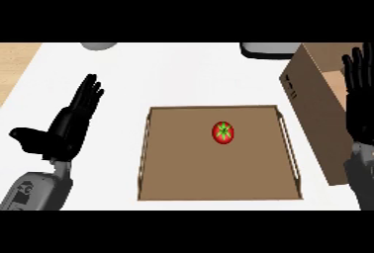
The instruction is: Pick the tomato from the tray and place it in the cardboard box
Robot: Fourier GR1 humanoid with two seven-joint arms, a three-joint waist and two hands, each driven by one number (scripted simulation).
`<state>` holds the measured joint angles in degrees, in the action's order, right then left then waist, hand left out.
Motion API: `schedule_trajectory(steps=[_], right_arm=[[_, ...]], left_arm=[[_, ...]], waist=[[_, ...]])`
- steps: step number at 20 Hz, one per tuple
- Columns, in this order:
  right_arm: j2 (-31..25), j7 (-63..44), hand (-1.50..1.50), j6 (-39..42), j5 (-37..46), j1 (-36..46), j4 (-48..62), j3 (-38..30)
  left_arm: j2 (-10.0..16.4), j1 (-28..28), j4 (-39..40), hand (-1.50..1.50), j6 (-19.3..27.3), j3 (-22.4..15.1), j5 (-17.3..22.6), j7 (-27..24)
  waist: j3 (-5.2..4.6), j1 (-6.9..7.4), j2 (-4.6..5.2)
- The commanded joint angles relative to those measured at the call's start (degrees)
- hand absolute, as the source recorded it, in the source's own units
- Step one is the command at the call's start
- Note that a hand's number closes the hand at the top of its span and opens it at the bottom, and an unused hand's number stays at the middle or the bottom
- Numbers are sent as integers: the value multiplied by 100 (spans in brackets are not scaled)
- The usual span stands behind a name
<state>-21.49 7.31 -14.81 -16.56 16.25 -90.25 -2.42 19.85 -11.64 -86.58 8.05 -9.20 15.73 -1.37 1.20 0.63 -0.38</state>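
2 hands straight-fingered, holding nothing: left hand [70, 123] beside tray [190, 170], right hand [359, 108] by cardboard box [314, 89]; tomato [223, 132] mid-tray, prob. right's pick.

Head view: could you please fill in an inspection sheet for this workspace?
Surface: white counter.
Job's things: tomato lies in the far half of the brown tray; cardboard box stands right of the tray.
Clutter: round grey object and pale grey object, both cut off at the far edge.
Hands: left hand open, left of the tray; right hand open, at the box; neither holds anything.
Cables: nothing seen.
Surroundings: wooden surface far left.
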Motion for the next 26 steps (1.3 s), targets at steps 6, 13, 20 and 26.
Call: schedule_trajectory(steps=[6,13,20,26], right_arm=[[-340,-736,-150,2520,-648,688,580,1291],[73,2293,-150,2095,484,738,1333,917],[-1300,1014,-150,2532,1851,934,548,1710],[-1925,-489,-150,3085,2913,1597,156,2430]], left_arm=[[381,265,-3,0,-113,526,448,670],[615,696,-236,0,-443,911,927,1150],[473,1162,-780,0,-243,838,846,1216],[381,1025,-669,0,-145,776,736,1280]], waist=[[-118,526,112],[-114,58,53],[-138,50,-24],[-139,-6,-1]])
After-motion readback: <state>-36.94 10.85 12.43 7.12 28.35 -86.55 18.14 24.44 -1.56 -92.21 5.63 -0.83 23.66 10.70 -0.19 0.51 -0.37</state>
